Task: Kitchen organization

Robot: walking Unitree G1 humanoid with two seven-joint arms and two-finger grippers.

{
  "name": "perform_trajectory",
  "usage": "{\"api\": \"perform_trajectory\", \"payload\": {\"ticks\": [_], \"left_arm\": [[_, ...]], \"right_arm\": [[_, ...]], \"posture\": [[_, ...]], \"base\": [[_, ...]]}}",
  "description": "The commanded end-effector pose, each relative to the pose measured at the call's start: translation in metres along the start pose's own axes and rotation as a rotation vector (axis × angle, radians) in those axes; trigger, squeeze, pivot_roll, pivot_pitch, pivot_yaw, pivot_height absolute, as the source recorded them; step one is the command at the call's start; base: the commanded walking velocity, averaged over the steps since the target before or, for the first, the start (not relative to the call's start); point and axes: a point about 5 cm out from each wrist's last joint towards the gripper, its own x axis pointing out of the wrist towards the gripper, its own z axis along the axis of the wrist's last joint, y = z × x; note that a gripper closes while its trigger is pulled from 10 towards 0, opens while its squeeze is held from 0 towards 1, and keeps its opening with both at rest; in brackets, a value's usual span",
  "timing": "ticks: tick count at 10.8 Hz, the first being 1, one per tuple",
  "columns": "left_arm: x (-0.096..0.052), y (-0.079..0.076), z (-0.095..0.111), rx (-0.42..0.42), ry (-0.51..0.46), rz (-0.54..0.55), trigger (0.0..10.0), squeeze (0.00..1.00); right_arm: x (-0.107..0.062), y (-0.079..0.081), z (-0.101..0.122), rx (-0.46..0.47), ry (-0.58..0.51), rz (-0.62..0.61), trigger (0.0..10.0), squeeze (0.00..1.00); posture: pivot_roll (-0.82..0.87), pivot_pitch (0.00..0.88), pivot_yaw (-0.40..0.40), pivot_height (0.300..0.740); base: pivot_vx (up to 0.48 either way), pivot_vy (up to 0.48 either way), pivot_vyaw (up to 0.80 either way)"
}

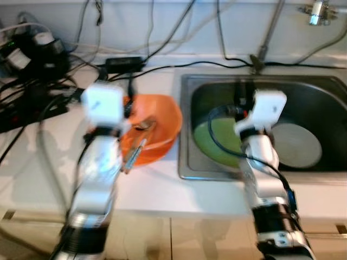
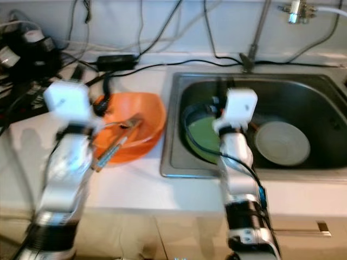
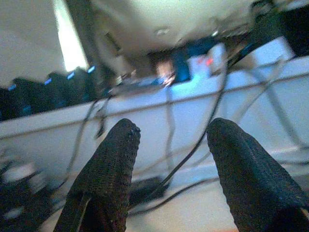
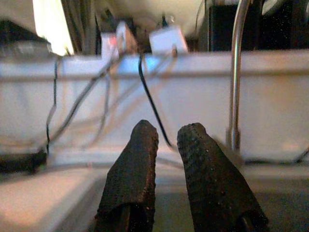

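Left eye view: my left arm reaches over the white bench (image 1: pixel 157 189), its wrist housing just left of the orange bowl (image 1: pixel 162 127). The bowl sits on the bench just beside the sink's left rim; a utensil with a blue-grey handle (image 1: pixel 134 154) leans out over its near edge. My right arm reaches over the steel sink (image 1: pixel 187 162). In the basin lie a green plate (image 1: pixel 209 141) toward the left wall and a grey plate (image 1: pixel 298 146) toward the right. A tangle of black cables (image 1: pixel 38 92) crowds the bench's far left corner. Picture blurred.

Right eye view: same layout. Bowl (image 2: pixel 143 116) near the sink's left edge, green plate (image 2: pixel 200 135) partly behind my right wrist, grey plate (image 2: pixel 282 143) apart from it.

Left wrist view: my left gripper (image 3: pixel 169 145) is spread, a wide gap between the fingers (image 3: pixel 108 179), nothing held. Beyond them, cables along the back wall.

Right wrist view: my right gripper (image 4: pixel 166 140) has its fingers (image 4: pixel 137 169) close together with a narrow slit left, nothing visible between them. Faucet pipe (image 4: pixel 236 72) rises at the sink's far edge.
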Motion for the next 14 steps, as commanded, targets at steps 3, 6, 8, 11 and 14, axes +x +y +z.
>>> {"api": "perform_trajectory", "payload": {"ticks": [3,6,8,11,14], "left_arm": [[0.009,-0.001,-0.002,-0.003,-0.021,-0.008,10.0,0.0],[0.007,0.006,-0.004,-0.012,-0.026,0.035,10.0,0.0],[0.007,0.007,-0.002,-0.015,-0.032,0.048,10.0,0.0],[0.008,0.011,-0.003,-0.017,-0.031,0.07,10.0,0.0],[0.006,0.013,-0.004,-0.014,-0.028,0.086,10.0,0.0]], "right_arm": [[0.003,0.001,0.01,-0.01,-0.04,-0.008,10.0,0.0],[0.004,0.005,0.012,0.001,-0.04,-0.003,10.0,0.0],[0.003,0.004,0.012,0.001,-0.036,-0.001,10.0,0.0],[0.003,0.005,0.01,0.002,-0.029,0.001,10.0,0.0],[0.003,0.006,0.008,0.003,-0.022,0.005,10.0,0.0]], "posture": [[0.12,0.0,0.068,0.74],[0.13,0.0,0.059,0.74],[0.13,0.0,0.057,0.74],[0.13,0.0,0.058,0.74],[0.13,0.0,0.054,0.74]], "base": [[0.0,0.0,0.0],[0.0,0.0,0.0],[0.0,0.0,0.0],[-0.169,0.0,0.0],[-0.296,0.0,0.0]]}}
